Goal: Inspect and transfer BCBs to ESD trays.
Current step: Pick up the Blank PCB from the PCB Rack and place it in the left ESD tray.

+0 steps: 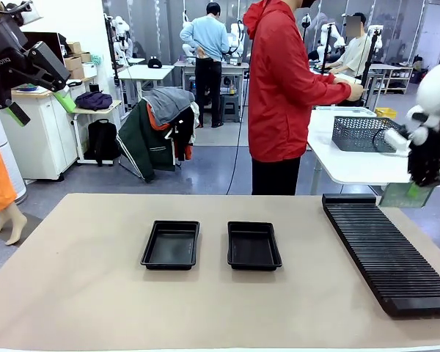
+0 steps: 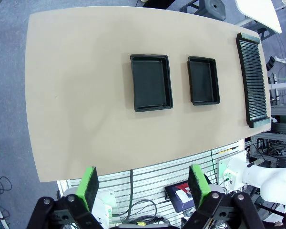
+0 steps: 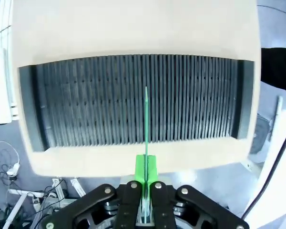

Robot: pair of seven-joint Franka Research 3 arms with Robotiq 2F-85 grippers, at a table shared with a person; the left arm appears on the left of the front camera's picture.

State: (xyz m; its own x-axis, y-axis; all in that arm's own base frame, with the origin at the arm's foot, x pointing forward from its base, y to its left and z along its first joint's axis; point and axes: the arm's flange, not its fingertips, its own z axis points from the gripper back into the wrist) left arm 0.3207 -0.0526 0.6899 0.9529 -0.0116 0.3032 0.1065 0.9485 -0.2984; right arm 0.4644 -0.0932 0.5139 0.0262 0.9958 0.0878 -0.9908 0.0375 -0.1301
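The right gripper (image 3: 146, 166) is clamped on a BCB (image 3: 146, 119), held edge-on above the black slotted rack (image 1: 389, 249) that runs along the table's (image 1: 81, 293) right edge. The board does not touch the slots. The two ESD trays (image 1: 171, 244) (image 1: 254, 246) sit side by side mid-table, both bare, with wide open tabletop around them. The left gripper (image 2: 143, 183) hangs high off the near edge, fingers apart.

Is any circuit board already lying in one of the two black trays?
No, in the left wrist view the left tray and the right tray both show bare black floors with nothing in them.
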